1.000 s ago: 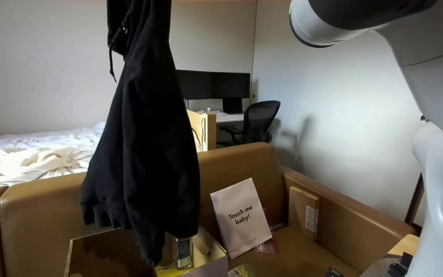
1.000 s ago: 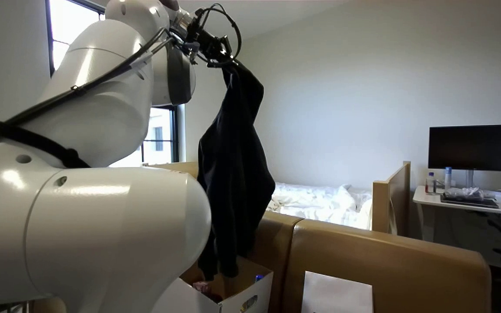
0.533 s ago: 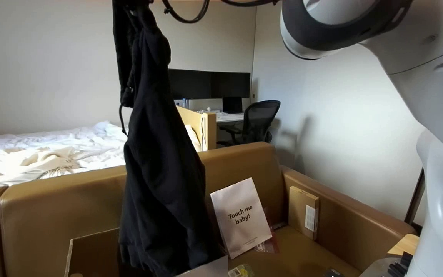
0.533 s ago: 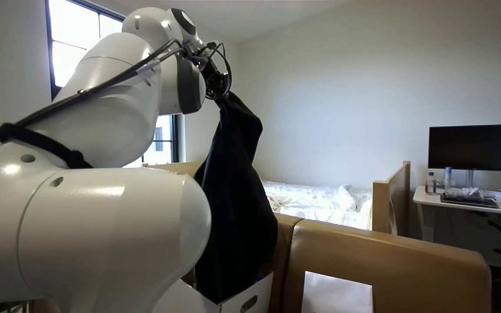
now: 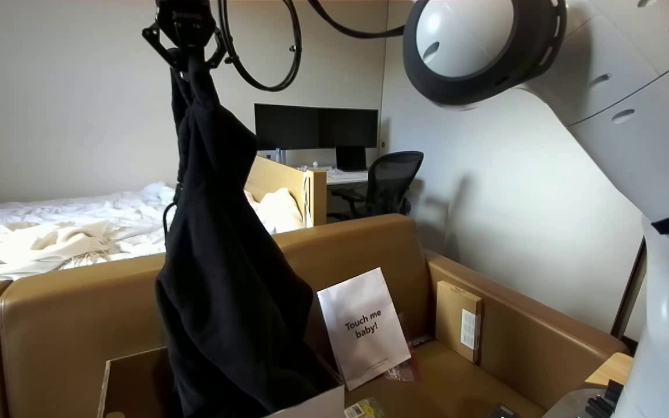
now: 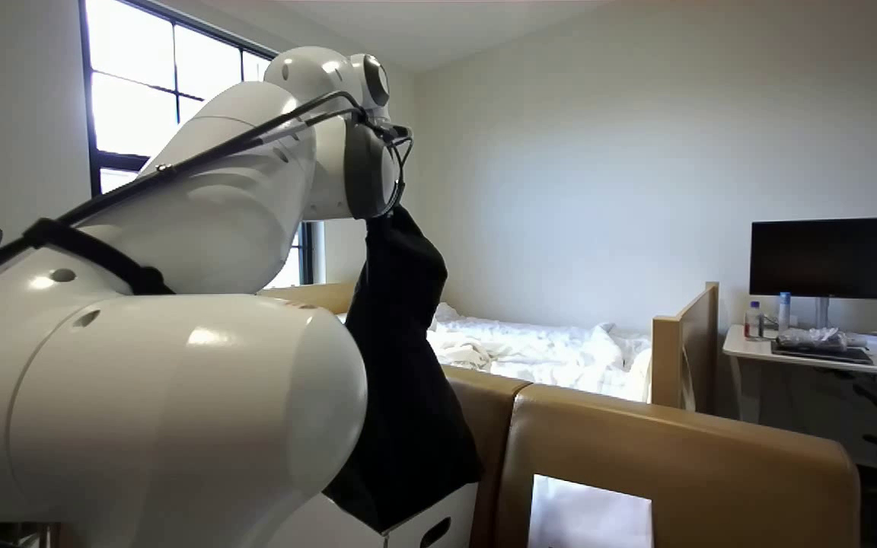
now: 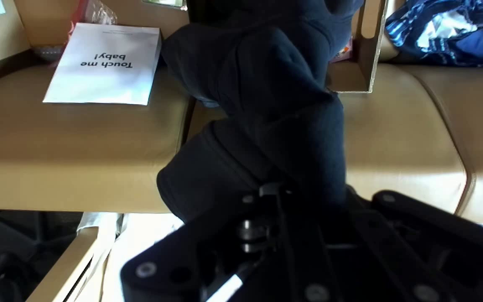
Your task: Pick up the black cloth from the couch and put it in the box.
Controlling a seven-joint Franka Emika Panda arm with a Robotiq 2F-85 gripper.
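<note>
while two jaws pinch one black cloth, hanging into one open box

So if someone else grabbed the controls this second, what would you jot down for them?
End effector: shut on the top of the black cloth.
Black cloth: hanging, lower end inside the box, upper part above it.
Box: in front of the backrest of the couch.
Done: cloth lifted and brought to the box.
Left: probably lower the rest in, then let go.
</note>
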